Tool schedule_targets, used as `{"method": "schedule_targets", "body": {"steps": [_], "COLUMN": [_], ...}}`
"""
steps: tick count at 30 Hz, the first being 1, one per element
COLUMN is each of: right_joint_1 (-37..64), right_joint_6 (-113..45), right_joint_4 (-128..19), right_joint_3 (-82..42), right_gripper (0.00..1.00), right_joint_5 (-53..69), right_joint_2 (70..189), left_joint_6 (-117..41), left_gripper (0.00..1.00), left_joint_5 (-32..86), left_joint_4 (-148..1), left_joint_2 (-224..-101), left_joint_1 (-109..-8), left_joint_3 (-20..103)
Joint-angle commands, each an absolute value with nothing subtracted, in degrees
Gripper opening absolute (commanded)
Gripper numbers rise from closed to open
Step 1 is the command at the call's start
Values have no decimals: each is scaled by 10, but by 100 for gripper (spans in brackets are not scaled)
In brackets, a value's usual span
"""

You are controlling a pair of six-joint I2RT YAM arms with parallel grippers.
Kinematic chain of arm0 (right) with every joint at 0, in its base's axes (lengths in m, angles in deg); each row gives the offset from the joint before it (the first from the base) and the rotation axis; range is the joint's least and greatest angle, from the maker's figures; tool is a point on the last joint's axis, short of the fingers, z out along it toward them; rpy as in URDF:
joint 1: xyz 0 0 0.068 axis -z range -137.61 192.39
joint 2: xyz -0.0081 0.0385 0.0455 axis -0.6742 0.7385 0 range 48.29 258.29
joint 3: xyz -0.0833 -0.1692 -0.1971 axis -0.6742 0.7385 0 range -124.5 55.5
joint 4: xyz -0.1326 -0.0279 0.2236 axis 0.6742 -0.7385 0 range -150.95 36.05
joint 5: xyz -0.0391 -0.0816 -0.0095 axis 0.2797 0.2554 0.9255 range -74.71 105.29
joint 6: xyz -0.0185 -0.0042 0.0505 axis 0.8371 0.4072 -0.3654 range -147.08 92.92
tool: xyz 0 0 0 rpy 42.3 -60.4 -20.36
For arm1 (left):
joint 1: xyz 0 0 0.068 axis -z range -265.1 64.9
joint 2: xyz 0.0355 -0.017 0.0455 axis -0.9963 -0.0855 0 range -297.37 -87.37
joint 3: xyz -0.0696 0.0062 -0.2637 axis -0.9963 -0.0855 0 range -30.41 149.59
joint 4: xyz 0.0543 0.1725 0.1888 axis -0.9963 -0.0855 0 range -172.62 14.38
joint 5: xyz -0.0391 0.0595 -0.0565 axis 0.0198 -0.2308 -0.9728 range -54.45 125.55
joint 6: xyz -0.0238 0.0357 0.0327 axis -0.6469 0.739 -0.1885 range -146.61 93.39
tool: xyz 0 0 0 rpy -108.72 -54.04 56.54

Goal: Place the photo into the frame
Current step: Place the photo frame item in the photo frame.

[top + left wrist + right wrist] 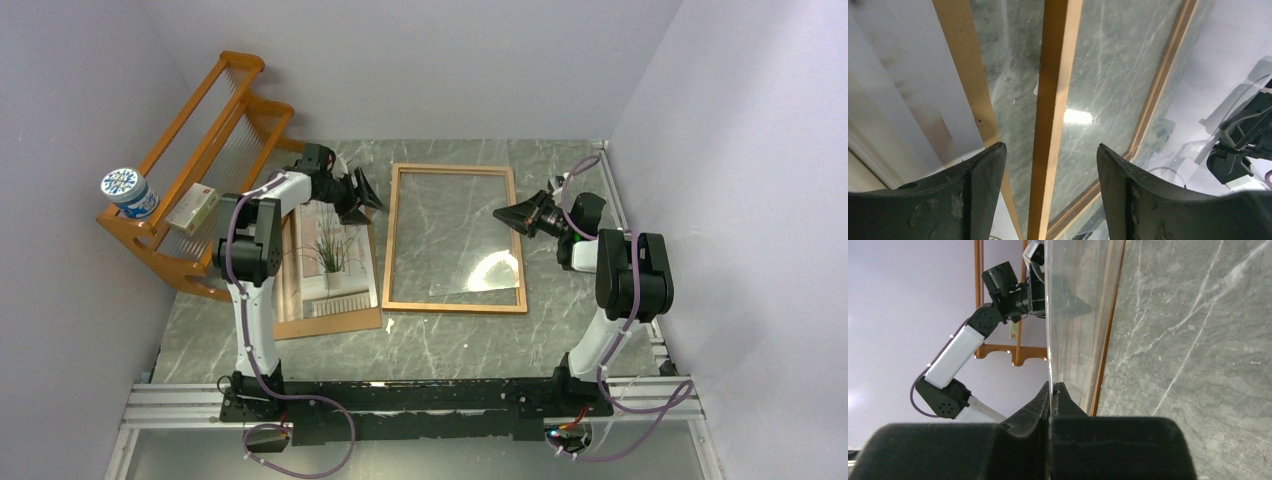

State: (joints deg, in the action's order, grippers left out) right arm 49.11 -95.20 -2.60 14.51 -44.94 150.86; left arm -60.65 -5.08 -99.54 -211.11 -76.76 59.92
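The orange-brown frame (455, 303) lies flat mid-table, and a clear pane (455, 250) is held tilted above it. My right gripper (503, 214) is shut on the pane's right edge; in the right wrist view the pane (1078, 300) runs edge-on out of the pinched jaws (1051, 386). My left gripper (372, 195) hovers at the frame's far left side. It is open, and the left rail (1050, 90) passes between its fingers (983, 170) without touching them. The photo (330, 260) of a spiky plant rests on a brown backing board (330, 322) left of the frame.
An orange wooden shelf rack (200, 170) stands at the far left, holding a blue-and-white tub (128, 192) and a small box (193, 208). Pale walls close in the table on the left, back and right. A metal rail (420, 395) carries both arm bases at the near edge.
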Motion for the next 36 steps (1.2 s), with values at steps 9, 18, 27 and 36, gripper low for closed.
{"method": "schedule_targets", "body": {"steps": [9,18,27,36], "right_joint_1": [486,486,485,485], "right_joint_6": [-1024,-910,-825,-744], "right_joint_4": [142,-21,-148,-271], "right_joint_3": [154,125,95,65], "right_gripper": [0,0,1,19], "right_joint_5": [-484,-481,-473,-451], "right_joint_2": [1560,1550,1550,1538], "left_joint_6": [-591,-582,-579,-575], "left_gripper": [64,62,60,55], "left_joint_5": [-53,-30,-20,-5], "left_joint_4": [-1009,-1034,-1045,-1057], "left_joint_2": [-2148,-2165,-2176,-2181], "left_joint_1": [-746,-736,-731,-729], "left_joint_3": [636,651,658,665]}}
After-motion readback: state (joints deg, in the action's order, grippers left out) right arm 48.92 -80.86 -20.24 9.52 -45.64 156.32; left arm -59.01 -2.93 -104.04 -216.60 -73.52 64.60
